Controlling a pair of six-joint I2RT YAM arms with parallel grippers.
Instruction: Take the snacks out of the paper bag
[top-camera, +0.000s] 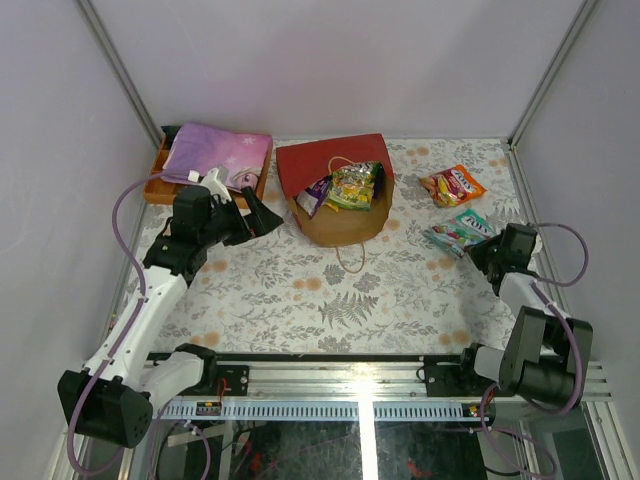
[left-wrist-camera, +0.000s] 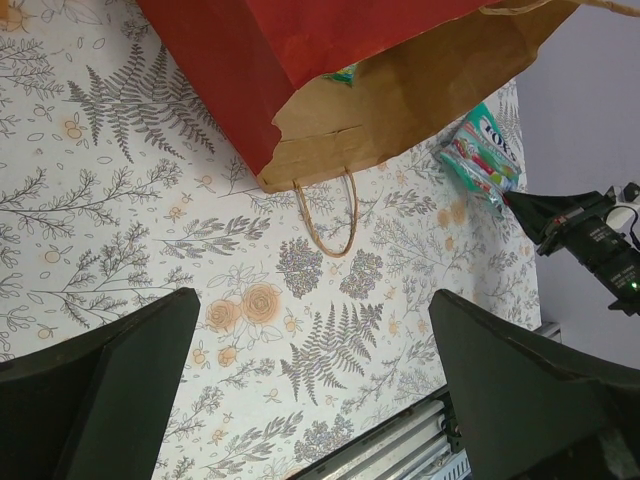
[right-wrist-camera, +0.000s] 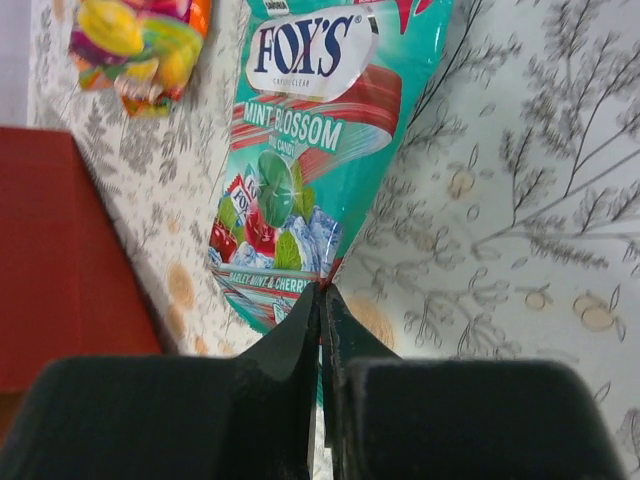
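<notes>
Snacks, mint pack (right-wrist-camera: 300, 150): lower right, lay flat, edge pinched by closed right gripper (right-wrist-camera: 322, 290), likely for set-down.
Left gripper (left-wrist-camera: 312, 300): gaped empty toward bag mouth.
Paper bag (top-camera: 335, 225): centre, lay sideways, packets (top-camera: 350, 185) inside.
Orange pack (top-camera: 452, 185): upper right, out.

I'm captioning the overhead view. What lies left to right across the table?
Orange tray with purple cloth, paper bag, green mint packet, right gripper with jaws shut on that packet.

paper bag (left-wrist-camera: 250, 60): wholly in frame | snacks (top-camera: 345, 187) in it: upper ends partly hidden | mint pack (right-wrist-camera: 300, 150): near edge behind my right gripper (right-wrist-camera: 322, 292)
</notes>
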